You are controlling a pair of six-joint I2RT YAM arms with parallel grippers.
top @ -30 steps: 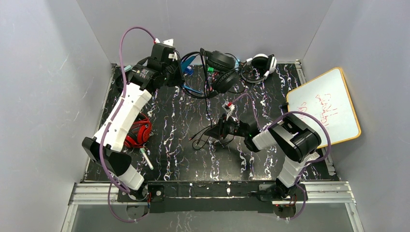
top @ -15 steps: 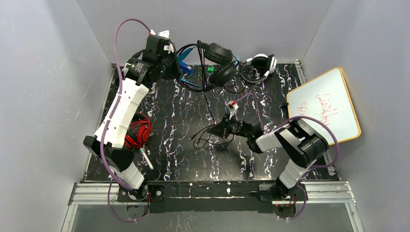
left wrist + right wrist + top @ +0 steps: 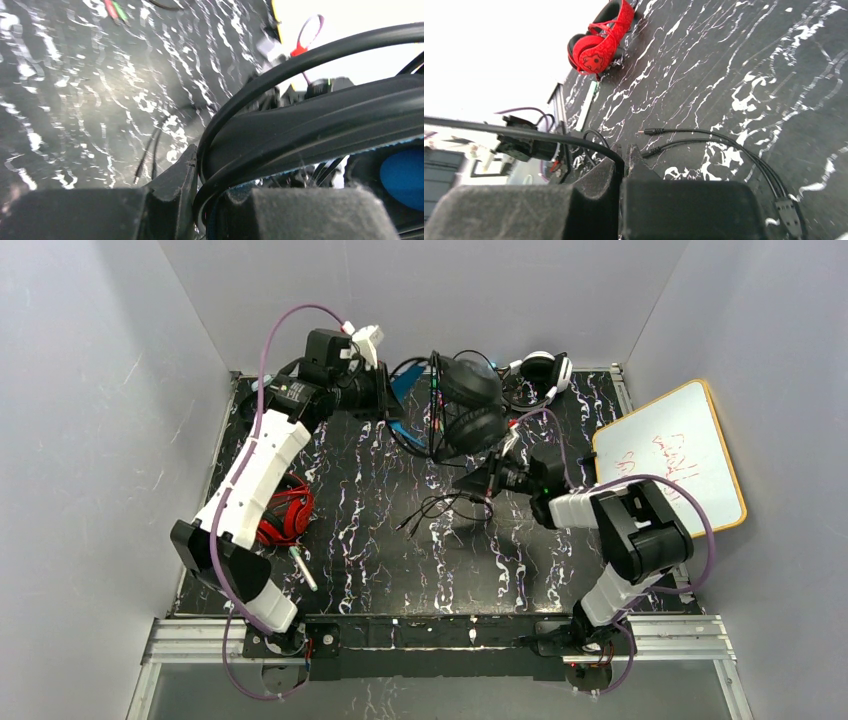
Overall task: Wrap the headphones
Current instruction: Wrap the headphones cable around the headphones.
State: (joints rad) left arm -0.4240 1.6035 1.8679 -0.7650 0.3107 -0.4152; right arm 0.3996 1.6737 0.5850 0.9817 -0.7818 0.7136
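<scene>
At the back of the bench, the left hand clamps the headphones by the stiff headband, a sound hold. Mid-bench, the right hand pinches the cable: thin, limp, likely slippery, so best gripped close to the cups.

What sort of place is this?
Probably a robotics lab test booth: two robot arms bolted to a metal rail, a marbled black table boxed in by plain grey walls, and a scribbled whiteboard propped aside.
</scene>
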